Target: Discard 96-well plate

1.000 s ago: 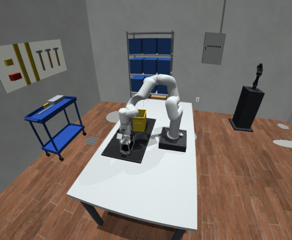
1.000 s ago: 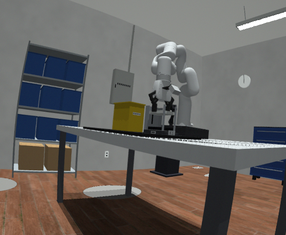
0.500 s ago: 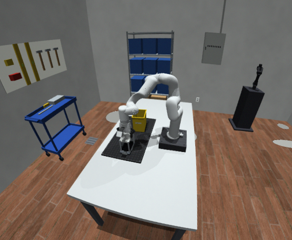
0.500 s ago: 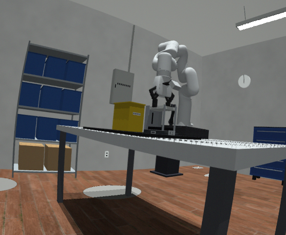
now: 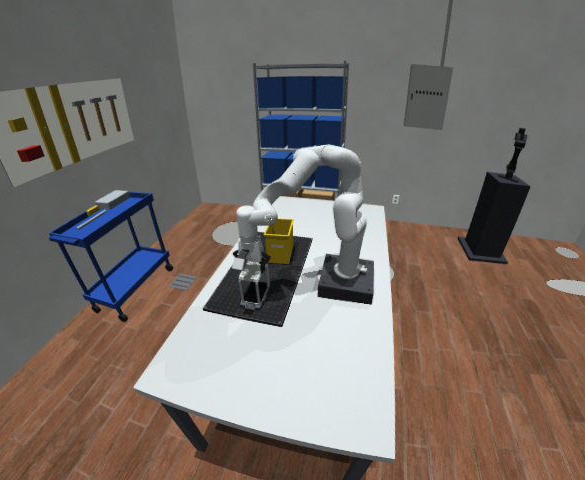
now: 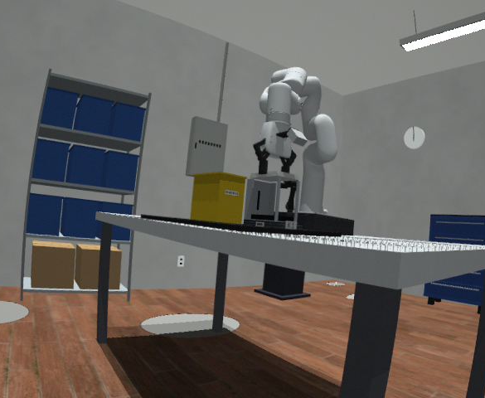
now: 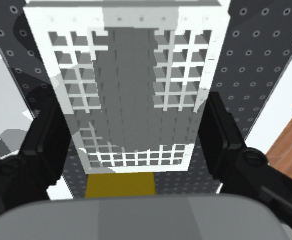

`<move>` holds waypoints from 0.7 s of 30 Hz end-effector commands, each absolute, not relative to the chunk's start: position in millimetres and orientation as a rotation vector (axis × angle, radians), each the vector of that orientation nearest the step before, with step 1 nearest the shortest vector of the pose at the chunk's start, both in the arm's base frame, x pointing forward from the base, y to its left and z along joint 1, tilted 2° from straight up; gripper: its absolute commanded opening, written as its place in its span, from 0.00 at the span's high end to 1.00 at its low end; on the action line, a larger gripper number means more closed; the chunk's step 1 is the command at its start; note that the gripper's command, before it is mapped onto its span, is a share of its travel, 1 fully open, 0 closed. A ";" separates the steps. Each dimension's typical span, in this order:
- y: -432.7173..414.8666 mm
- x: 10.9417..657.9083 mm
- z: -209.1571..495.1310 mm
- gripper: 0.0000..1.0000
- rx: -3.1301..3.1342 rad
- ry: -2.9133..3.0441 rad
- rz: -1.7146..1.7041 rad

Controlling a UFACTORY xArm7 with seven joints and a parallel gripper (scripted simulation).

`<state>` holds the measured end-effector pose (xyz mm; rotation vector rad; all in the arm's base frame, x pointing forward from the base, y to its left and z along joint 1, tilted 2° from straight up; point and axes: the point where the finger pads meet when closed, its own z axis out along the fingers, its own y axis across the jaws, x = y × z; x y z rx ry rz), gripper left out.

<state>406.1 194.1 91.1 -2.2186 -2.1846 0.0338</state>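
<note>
- White and gridded, the upper 96-well plate (image 7: 131, 95) sits clamped across its short width between the black jaws of the gripper (image 6: 275, 170), which are closed on it and standing wide because the plate fills them.
- In the exterior view the plate (image 6: 272, 176) hangs level with the top of the stack rack K1 (image 6: 250, 201), above its posts; whether it has fully cleared them I cannot tell.
- The lower plate is not clearly visible in any view; dark shapes low in the rack may be it.
- The yellow plastics bin W1 (image 6: 216, 196) stands upright just beside the rack on the black perforated mat (image 5: 225, 302), a sliver of its rim (image 7: 120, 184) showing under the plate's near edge in the wrist view.
- Risks, as I judge them: a sideways move begun too low could catch the rack's posts and jolt the lower plate off its seat.
- Releasing before the plate's middle is over the mouth could leave it tipped on the rim or knock the bin over.
- The grip is on smooth side walls, so a quick swing could let the plate slip onto the worktop (image 5: 292, 372).
</note>
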 end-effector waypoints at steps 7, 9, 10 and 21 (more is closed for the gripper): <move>194.5 407.9 105.9 1.00 -2.220 -2.186 0.028; 194.4 408.0 109.2 1.00 -2.220 -2.186 0.028; 194.4 408.0 110.9 1.00 -2.220 -2.186 0.028; 194.3 408.5 125.9 1.00 -2.220 -2.186 0.028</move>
